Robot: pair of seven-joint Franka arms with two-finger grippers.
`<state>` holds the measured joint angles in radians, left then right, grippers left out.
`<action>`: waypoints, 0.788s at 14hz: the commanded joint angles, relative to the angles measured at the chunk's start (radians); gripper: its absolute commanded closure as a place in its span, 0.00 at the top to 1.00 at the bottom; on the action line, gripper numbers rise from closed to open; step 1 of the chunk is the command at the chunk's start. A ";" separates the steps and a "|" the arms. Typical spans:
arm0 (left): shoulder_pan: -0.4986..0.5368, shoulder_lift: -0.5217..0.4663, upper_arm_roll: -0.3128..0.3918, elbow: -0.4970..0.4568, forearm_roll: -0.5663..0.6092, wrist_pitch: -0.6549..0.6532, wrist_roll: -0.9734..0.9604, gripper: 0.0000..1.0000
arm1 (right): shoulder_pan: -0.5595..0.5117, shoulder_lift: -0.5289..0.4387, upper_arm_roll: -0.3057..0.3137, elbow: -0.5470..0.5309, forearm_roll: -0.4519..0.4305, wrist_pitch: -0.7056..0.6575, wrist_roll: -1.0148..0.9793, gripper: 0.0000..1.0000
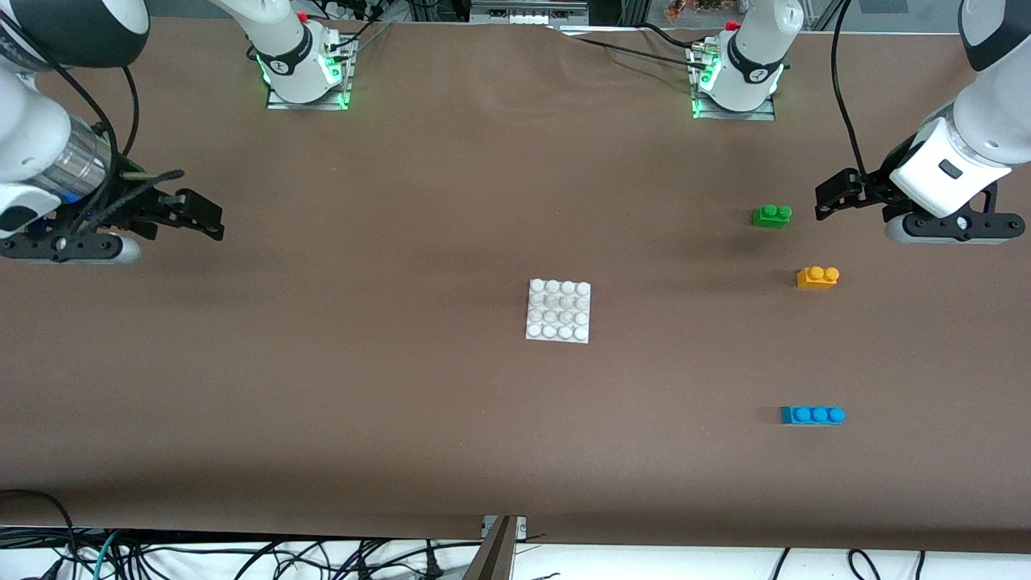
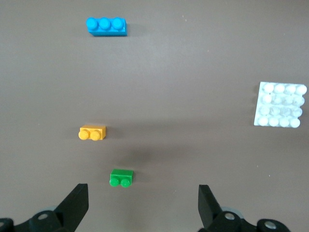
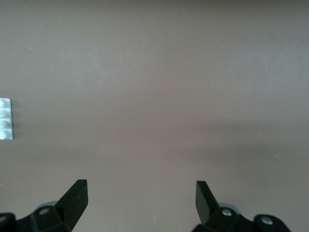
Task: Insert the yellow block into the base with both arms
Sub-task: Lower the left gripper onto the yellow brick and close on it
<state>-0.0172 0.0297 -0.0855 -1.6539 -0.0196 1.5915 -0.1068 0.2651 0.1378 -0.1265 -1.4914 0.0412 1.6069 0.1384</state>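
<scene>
The yellow block (image 1: 817,277) (image 2: 92,132) lies alone on the brown table toward the left arm's end, studs up. The white studded base (image 1: 559,311) (image 2: 281,105) sits flat at the table's middle, with nothing on it; only its edge (image 3: 5,118) shows in the right wrist view. My left gripper (image 1: 830,199) (image 2: 143,191) hangs open and empty over the table near the green brick, apart from the yellow block. At the right arm's end of the table my right gripper (image 1: 205,217) (image 3: 141,188) is open over bare cloth, holding nothing.
A green two-stud brick (image 1: 772,216) (image 2: 121,177) lies a little farther from the front camera than the yellow block. A blue three-stud brick (image 1: 813,415) (image 2: 106,26) lies nearer to that camera. Both arm bases stand along the table's back edge.
</scene>
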 commanded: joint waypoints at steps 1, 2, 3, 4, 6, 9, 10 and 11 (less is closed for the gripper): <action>-0.007 0.003 0.003 0.026 -0.026 -0.039 0.006 1.00 | -0.018 -0.021 0.027 -0.026 -0.033 -0.037 -0.020 0.99; -0.007 0.004 0.003 0.026 -0.026 -0.039 0.006 1.00 | -0.018 -0.021 0.028 -0.024 -0.037 -0.038 -0.020 0.99; -0.007 0.003 0.003 0.026 -0.026 -0.039 0.001 1.00 | -0.018 -0.018 0.030 -0.024 -0.037 -0.035 -0.020 0.99; -0.007 0.003 0.003 0.026 -0.028 -0.039 -0.002 1.00 | -0.015 -0.015 0.031 -0.024 -0.037 -0.032 -0.020 0.99; -0.007 0.004 0.009 0.026 -0.026 -0.039 -0.001 1.00 | -0.007 -0.009 0.033 -0.017 -0.062 -0.028 -0.013 0.99; -0.007 0.012 0.010 0.023 -0.005 -0.042 0.012 1.00 | -0.007 -0.010 0.033 -0.016 -0.080 -0.033 -0.011 0.99; -0.001 0.016 0.012 0.020 -0.005 -0.053 0.013 1.00 | -0.007 -0.015 0.033 -0.018 -0.077 -0.038 -0.011 0.99; 0.003 0.030 0.013 0.016 0.006 -0.062 0.013 1.00 | -0.007 -0.015 0.033 -0.018 -0.073 -0.039 -0.007 0.99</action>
<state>-0.0194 0.0340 -0.0788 -1.6532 -0.0196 1.5586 -0.1068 0.2646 0.1381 -0.1037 -1.4996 -0.0183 1.5791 0.1356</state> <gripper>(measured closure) 0.000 0.009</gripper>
